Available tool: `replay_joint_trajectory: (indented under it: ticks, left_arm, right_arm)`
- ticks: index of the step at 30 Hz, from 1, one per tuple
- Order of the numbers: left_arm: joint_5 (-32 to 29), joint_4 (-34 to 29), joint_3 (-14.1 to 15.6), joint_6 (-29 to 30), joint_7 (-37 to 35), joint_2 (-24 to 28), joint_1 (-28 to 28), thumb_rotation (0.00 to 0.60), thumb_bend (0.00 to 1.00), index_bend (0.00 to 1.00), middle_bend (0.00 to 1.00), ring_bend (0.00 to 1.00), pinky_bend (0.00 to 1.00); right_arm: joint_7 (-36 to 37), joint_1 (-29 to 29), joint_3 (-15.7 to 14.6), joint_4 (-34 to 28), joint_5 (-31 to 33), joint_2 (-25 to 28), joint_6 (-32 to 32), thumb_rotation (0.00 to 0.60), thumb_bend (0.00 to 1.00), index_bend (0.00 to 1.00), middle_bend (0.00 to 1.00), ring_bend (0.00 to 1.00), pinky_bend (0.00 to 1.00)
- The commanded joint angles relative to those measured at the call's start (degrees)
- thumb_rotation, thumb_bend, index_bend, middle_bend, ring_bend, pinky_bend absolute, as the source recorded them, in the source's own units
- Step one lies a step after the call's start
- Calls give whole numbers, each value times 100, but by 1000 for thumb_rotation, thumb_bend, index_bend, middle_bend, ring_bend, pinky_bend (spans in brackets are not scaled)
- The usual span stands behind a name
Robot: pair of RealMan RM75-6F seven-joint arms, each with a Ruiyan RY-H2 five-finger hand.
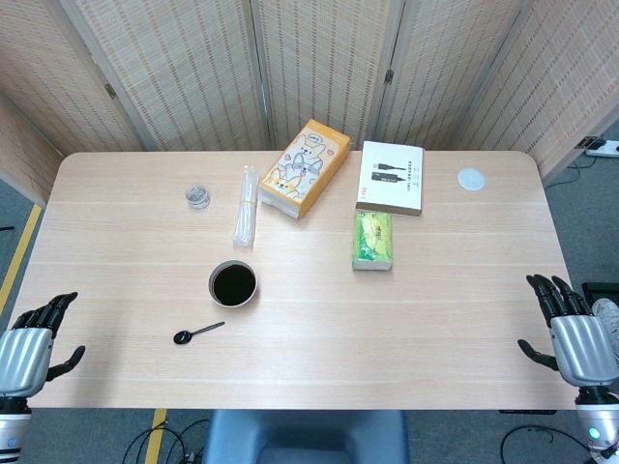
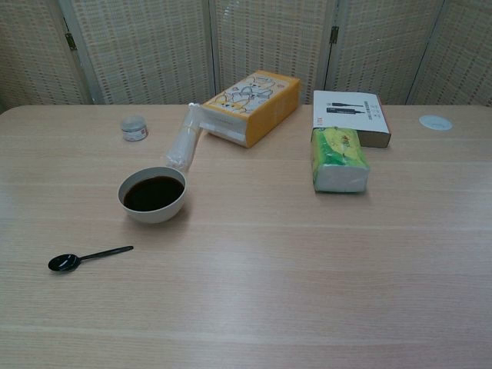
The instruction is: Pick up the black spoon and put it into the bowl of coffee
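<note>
So far nothing of the job is done. The black spoon [image 1: 197, 333] lies flat on the counter [image 1: 426, 319], untouched, its scoop end toward my left and its thin handle pointing up toward the bowl of coffee [image 1: 233, 283]. The chest view shows the same: spoon near the front, the bowl just behind it and a little to the right, the two close but apart. The bowl stands upright, dark coffee well up inside its pale wall, nothing in it yet.

My left robot hand [image 1: 31, 340] waits off the counter's front left corner, holding nothing, fingers apart and pointing forward. My right robot hand [image 1: 571, 329] is at the opposite corner, also bare, fingers spread. Neither appears in the chest view. The left is clearly nearer the spoon, so I judge that hand should do the work.

All steps remain: reach in, pinch the thin handle, lift, carry it the short way over and set it into the coffee. The handle lies low on the wood, so the pinch looks like the fiddly part.
</note>
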Motion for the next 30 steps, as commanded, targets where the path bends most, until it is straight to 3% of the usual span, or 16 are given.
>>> replay_joint_trajectory:
  ticks: [1,19,23,25,28,30]
  left_arm:
    - [10,21,-3,-1,-10,-21,-8,600,305,139,198,284,309]
    - [387,272,-25,-49,-331,-112,-241,600,305,176,201,284,309]
    - [567,368,0,-157,-500,-107,-384,600,306,218,301,351,314]
    - [694,449,25,-246,-600,-100,-489,600,306,249,394,441,407]
    - [864,537,82,-430,-733,-83,-659,600,306,286,562,591,669]
    - [949,552,126,-608,-799,-63,-789,600,305,307,688,698,790]
  right_arm:
    - [-7,-2,0,-3,4,1,-2,600,78,78,107,95,220]
    - [83,-146,-1,-12,-56,48,248,600,78,78,107,96,220]
    - [86,-170,-2,-30,-80,64,292,600,78,78,107,96,220]
    - [76,-178,-4,-42,-85,71,299,600,78,78,107,96,220]
    - [55,-184,-5,-62,-92,75,302,600,78,78,107,96,220]
    - [39,-185,-5,-75,-95,75,299,600,78,78,107,96,220]
